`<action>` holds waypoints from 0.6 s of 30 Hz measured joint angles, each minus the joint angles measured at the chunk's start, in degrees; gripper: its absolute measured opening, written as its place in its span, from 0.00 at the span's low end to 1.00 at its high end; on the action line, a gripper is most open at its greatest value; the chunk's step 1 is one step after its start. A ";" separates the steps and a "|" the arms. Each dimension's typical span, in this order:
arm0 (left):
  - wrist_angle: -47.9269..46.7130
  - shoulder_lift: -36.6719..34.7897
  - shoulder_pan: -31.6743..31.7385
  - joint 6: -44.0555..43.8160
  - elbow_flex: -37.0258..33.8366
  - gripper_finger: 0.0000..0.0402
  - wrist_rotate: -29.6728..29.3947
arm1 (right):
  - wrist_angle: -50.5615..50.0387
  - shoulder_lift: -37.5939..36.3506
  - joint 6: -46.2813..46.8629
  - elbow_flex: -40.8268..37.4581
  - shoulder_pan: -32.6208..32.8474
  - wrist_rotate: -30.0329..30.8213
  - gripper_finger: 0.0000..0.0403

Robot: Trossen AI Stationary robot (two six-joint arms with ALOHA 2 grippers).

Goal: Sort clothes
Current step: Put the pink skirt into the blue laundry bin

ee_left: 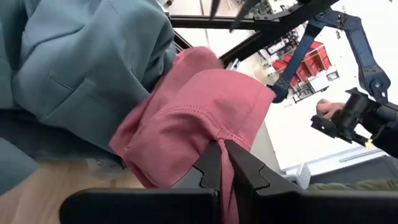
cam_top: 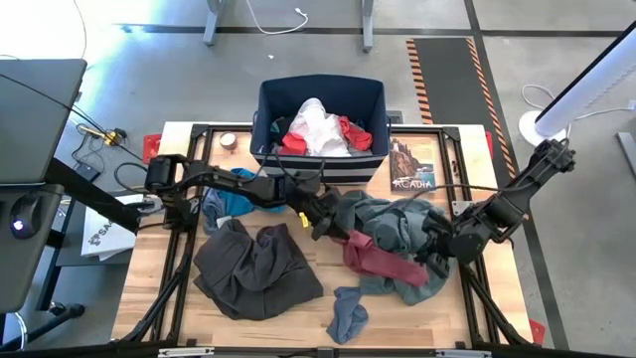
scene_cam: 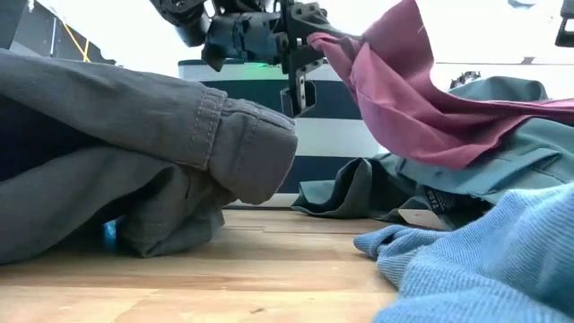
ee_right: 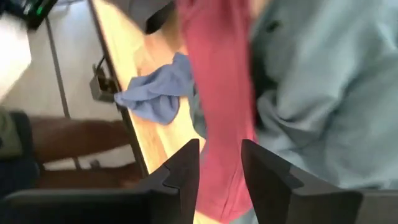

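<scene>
A maroon piece (cam_top: 383, 261) lies across a grey-green shirt (cam_top: 397, 221) right of the table's middle. My left gripper (cam_top: 320, 221) is shut on the maroon piece's left end, well above the table. My right gripper (cam_top: 437, 249) stands open over the piece's right end, with maroon cloth (ee_right: 217, 112) showing between its fingers. Dark grey-brown trousers (cam_top: 253, 270) lie crumpled at the near left. A bright blue piece (cam_top: 234, 194) lies under my left arm, and a grey-blue piece (cam_top: 348, 313) lies near the front edge. My left gripper pinches a stitched hem (ee_left: 214, 127) at the maroon piece's left end between its two fingers. They come in nearly level from the table's left. That end (scene_cam: 323, 43) is raised off the table; the rest slopes down and drapes over the grey-green shirt (scene_cam: 502, 135). My right gripper has its fingers either side of the maroon cloth; whether they touch it I cannot tell.
A navy bin with white stripes (cam_top: 320, 169) stands at the far middle, with white and red clothes inside. A picture card (cam_top: 412, 167) lies right of the bin. Bare wood shows along the near edge (cam_top: 417, 323) and at the table's right.
</scene>
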 joint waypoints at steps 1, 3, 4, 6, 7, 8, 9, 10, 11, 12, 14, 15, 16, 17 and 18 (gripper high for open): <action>0.01 0.00 0.04 0.02 0.00 0.00 -0.02 | 0.67 0.54 -2.72 0.00 0.17 -0.51 0.29; -0.14 0.00 0.06 0.02 0.00 0.00 -0.04 | 1.37 1.88 -9.53 -0.01 0.68 -1.66 0.30; -0.45 0.00 0.06 0.06 0.00 0.00 -0.04 | 1.52 2.59 -12.67 -0.02 1.00 -2.23 0.30; -0.88 0.00 0.06 0.06 0.00 0.00 -0.04 | 2.06 4.17 -17.30 -0.02 1.99 -4.02 0.30; -0.93 0.00 0.04 0.08 0.00 0.00 -0.04 | 2.54 5.01 -19.62 -0.02 2.53 -5.55 0.30; -0.91 0.00 0.04 0.06 0.00 0.00 -0.04 | 3.09 5.87 -21.84 -0.02 3.03 -7.40 0.30; -0.91 0.00 0.04 0.10 0.00 0.00 -0.02 | 3.52 6.56 -24.06 -0.02 3.56 -9.30 0.30; -0.91 0.00 0.04 0.13 0.00 0.00 -0.04 | 3.69 7.18 -26.11 -0.02 4.05 -11.37 0.30; -0.93 0.00 0.04 0.13 0.00 0.00 -0.06 | 3.55 7.74 -27.63 0.00 4.45 -12.98 0.30; -0.93 0.00 0.05 0.13 0.00 0.00 -0.10 | 3.24 8.33 -28.72 0.19 4.77 -14.37 0.30; -0.94 0.00 0.04 0.13 0.00 0.00 -0.45 | 2.37 9.19 -31.21 1.27 5.09 -15.72 0.30; -1.08 0.00 0.04 0.15 0.00 0.00 -0.90 | 1.52 9.49 -32.46 2.19 5.17 -16.26 0.30; -1.22 0.00 0.04 0.30 0.00 0.00 -1.13 | 0.39 9.70 -33.65 3.06 5.22 -16.40 0.30; -1.35 0.00 0.07 0.53 0.00 0.00 -1.32 | -1.14 10.02 -34.87 3.93 5.22 -16.38 0.30; -1.43 0.00 0.09 0.56 0.00 0.00 -1.37 | -2.74 10.29 -35.78 4.62 5.22 -16.20 0.30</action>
